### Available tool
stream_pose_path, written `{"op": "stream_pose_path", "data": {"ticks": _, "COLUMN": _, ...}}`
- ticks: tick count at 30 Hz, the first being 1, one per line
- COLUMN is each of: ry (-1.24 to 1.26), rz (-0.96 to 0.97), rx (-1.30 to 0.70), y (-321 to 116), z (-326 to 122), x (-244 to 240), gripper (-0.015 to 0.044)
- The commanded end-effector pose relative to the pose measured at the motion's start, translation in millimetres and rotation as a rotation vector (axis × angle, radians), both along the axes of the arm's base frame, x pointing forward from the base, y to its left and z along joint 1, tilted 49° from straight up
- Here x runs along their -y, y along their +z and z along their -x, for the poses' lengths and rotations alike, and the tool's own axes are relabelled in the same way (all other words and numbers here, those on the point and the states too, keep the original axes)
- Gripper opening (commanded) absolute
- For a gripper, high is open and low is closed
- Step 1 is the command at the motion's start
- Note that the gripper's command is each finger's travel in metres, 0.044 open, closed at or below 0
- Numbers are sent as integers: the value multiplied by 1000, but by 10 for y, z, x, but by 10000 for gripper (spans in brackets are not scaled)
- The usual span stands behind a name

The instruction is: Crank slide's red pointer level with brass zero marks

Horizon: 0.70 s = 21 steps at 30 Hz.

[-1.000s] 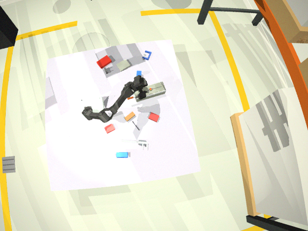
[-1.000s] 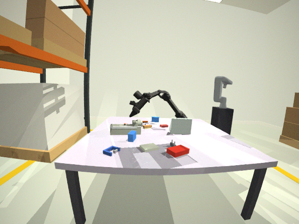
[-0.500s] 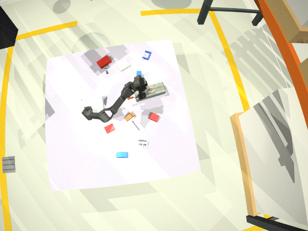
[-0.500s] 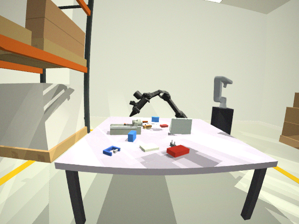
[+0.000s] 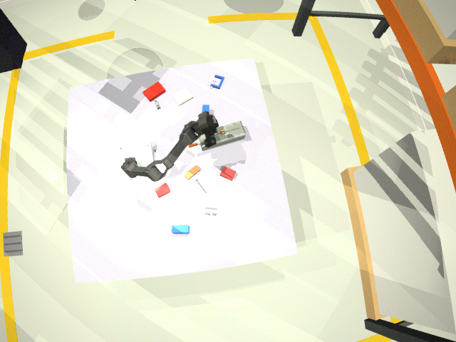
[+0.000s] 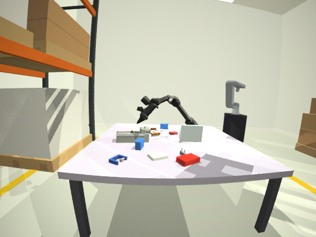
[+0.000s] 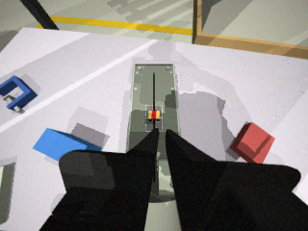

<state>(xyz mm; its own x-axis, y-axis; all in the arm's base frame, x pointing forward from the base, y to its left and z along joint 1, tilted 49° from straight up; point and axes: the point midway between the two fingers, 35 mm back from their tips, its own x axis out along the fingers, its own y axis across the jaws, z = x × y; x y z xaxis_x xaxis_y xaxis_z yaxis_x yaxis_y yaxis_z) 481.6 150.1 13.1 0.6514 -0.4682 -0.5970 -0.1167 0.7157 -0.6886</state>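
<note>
The grey-green machine (image 5: pixel 235 134) (image 6: pixel 125 138) (image 7: pixel 142 96) has a long slot in its top. Its red pointer (image 7: pixel 154 115) sits between two brass marks (image 7: pixel 149 115) (image 7: pixel 158 115) and looks level with them; a tiny offset cannot be told. The orange-brown crank handle (image 5: pixel 192 145) (image 6: pixel 153 128) stands out beside the machine's hub end, away from the fingers. My gripper (image 6: pixel 138 122) (image 7: pixel 162 133) is nearly closed, with a narrow gap and nothing in it. It hangs above the machine, clear of the handle. The fingers hide part of the hub end in the wrist view.
A blue block (image 5: pixel 205 107) (image 6: pixel 139 143) (image 7: pixel 59 144) stands beside the machine, and a red block (image 5: pixel 228 173) (image 7: pixel 253 142) lies on the other side. An orange block (image 5: pixel 192 172) lies nearer the arm's base. A pale upright panel (image 6: pixel 191 133) stands farther off.
</note>
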Motion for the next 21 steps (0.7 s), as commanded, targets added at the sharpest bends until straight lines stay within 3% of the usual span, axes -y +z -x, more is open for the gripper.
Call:
{"op": "stream_pose_path", "data": {"ticks": 1, "ry": 0, "rz": 0, "rx": 0, "y": 0, "z": -1, "x": 2, "gripper": 105}}
{"op": "stream_pose_path", "data": {"ticks": 14, "ry": 0, "rz": 0, "rx": 0, "y": 0, "z": -1, "x": 2, "gripper": 440}}
{"op": "stream_pose_path", "data": {"ticks": 15, "ry": 0, "rz": 0, "rx": 0, "y": 0, "z": -1, "x": 2, "gripper": 440}}
{"op": "stream_pose_path", "data": {"ticks": 21, "ry": 0, "rz": 0, "rx": 0, "y": 0, "z": -1, "x": 2, "gripper": 282}}
